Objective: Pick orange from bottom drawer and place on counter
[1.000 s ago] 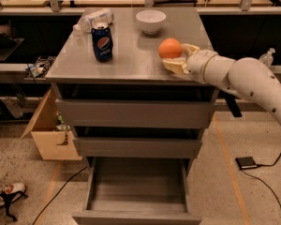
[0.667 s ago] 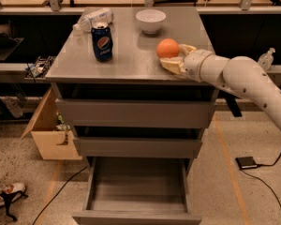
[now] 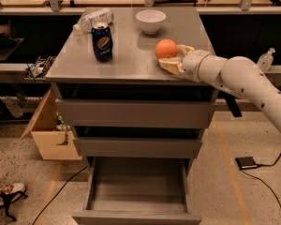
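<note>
The orange (image 3: 166, 48) rests on the grey counter (image 3: 131, 55), right of its middle. My gripper (image 3: 171, 56) reaches in from the right on the white arm, level with the countertop. Its tan fingers (image 3: 169, 65) are open, spread around the right side of the orange, one in front and one behind. The bottom drawer (image 3: 138, 191) is pulled out below the two shut drawer fronts, and nothing lies inside it.
A Pepsi can (image 3: 102, 41) stands on the counter's left part, a lying plastic bottle (image 3: 94, 19) behind it, and a white bowl (image 3: 151, 20) at the back centre. A cardboard box (image 3: 49, 132) sits on the floor left, and a small black device (image 3: 246, 162) with a cable right.
The orange and my gripper have shifted a touch to the left on the counter. Nothing else has moved.
</note>
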Motion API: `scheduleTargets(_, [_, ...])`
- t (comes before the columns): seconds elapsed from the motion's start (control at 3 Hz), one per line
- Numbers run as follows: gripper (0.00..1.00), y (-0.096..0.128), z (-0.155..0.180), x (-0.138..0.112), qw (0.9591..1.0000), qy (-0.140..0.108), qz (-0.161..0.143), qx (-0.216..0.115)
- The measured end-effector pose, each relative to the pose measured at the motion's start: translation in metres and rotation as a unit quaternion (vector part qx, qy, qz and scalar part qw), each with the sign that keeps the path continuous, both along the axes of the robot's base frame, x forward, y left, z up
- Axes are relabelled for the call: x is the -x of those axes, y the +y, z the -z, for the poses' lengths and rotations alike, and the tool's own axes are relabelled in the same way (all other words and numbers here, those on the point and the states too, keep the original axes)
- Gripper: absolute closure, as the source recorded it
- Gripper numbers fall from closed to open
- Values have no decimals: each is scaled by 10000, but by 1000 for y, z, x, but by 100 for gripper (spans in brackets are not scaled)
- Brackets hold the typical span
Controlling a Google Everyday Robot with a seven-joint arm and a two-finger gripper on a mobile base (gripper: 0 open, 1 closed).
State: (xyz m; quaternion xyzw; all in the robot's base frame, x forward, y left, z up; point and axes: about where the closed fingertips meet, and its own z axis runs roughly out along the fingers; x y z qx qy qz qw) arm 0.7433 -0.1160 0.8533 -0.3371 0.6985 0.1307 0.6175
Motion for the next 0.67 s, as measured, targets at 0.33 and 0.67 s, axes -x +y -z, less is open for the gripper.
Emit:
scheduleTargets(0.33, [39, 2, 0, 0, 10000, 3, -18, -2])
scheduleTargets(0.67, [17, 5, 1, 0, 10000, 6, -35, -4])
